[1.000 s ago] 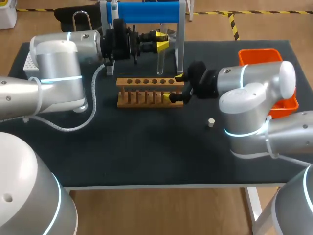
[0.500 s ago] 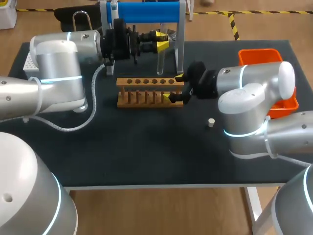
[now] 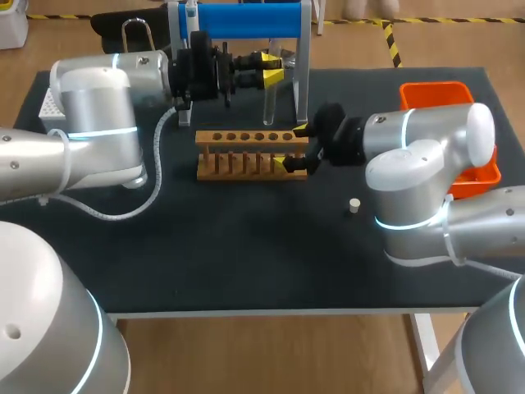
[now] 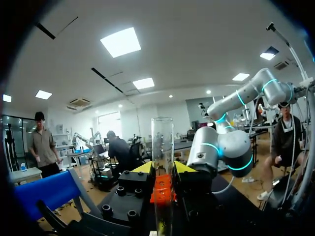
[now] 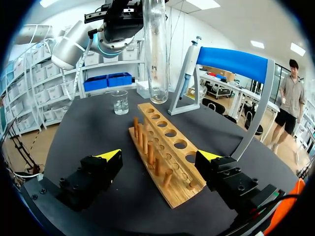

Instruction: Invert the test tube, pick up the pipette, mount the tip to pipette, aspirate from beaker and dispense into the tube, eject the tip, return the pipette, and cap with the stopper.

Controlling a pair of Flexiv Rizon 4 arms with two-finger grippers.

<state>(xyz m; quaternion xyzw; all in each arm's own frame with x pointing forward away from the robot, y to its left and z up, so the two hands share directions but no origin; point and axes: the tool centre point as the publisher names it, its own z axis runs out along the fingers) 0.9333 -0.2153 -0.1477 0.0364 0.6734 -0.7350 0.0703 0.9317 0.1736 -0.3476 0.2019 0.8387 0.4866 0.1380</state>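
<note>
Behind the rack (image 3: 246, 152), your L gripper (image 3: 268, 69) is clamped on the tube (image 3: 269, 103). The tube hangs upright, round end down, above the rack's far side & just beside the stand (image 3: 302, 78). Your R gripper (image 5: 160, 156) is wide apart, one finger each side of the rack's end, nothing gripped. Stopper (image 3: 354, 205) lies on the table near your R arm. Beaker (image 5: 119, 102) sits beyond the rack, well apart from both grippers.

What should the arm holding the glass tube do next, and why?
Probably lower the test tube straight down into a hole of the wooden rack. The left end effector holds it upright, rounded end down, above the rack, whose holes look empty.
</note>
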